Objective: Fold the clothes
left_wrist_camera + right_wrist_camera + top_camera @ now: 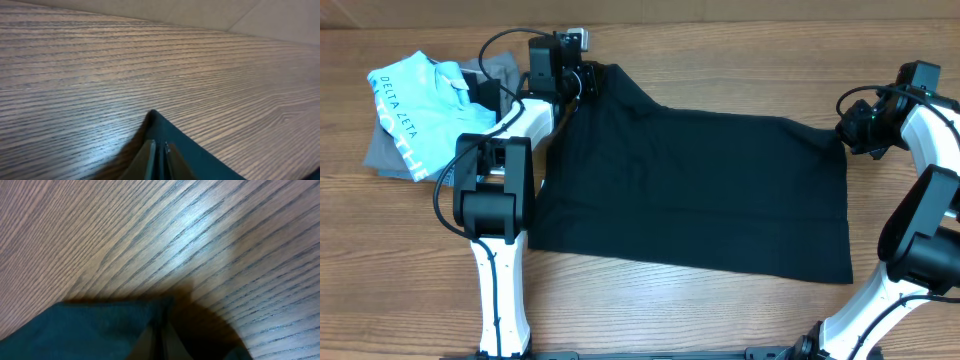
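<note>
The clothes (700,190), one large plain black garment, lie spread flat across the middle of the table. My left gripper (588,80) is at the garment's far left corner. In the left wrist view its jaws (160,145) are slightly open around the cloth near the pointed tip, which lies against the wood. My right gripper (847,130) is at the far right corner. In the right wrist view its jaws (161,322) are shut on the cloth edge (90,325). No label shows.
A light blue shirt with white lettering (415,105) lies on grey folded garments (385,155) at the far left, just behind my left arm. The wooden table (670,310) is bare in front of the black garment.
</note>
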